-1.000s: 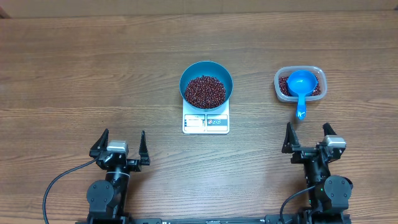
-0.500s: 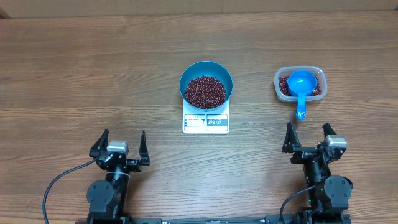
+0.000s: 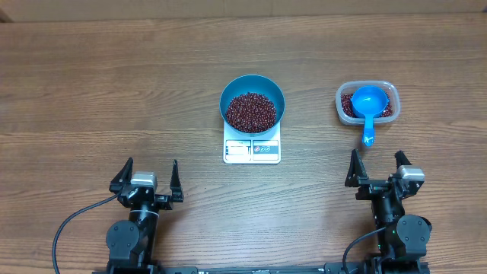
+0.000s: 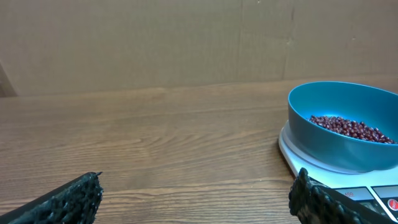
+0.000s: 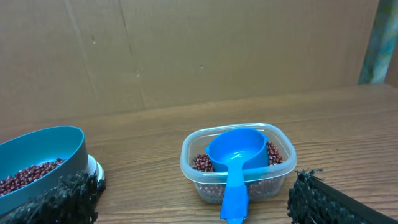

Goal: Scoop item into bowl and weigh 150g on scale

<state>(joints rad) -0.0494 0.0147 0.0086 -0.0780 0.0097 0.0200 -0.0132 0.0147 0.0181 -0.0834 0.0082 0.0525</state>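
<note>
Sitting at the near edge of the desk (image 3: 114,91), left gripper (image 3: 150,169) and right gripper (image 3: 375,164) are both spread wide, holding nothing. Ahead and to the right of left gripper, scale (image 3: 252,149) carries bowl (image 3: 253,81) with beans (image 3: 251,111) heaped inside. Just ahead of right gripper, clear tub (image 3: 389,89) holds more beans, with blue scoop (image 3: 368,102) lying in it, handle over the near rim.

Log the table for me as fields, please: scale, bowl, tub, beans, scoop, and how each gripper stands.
scale: white, mid-table, panel edge toward the arms
bowl: blue, sitting on scale
tub: clear, right of scale
beans: heap in bowl, more in tub
scoop: blue, lying in tub, handle over near rim
left gripper: jaws open, empty
right gripper: jaws open, empty
</note>
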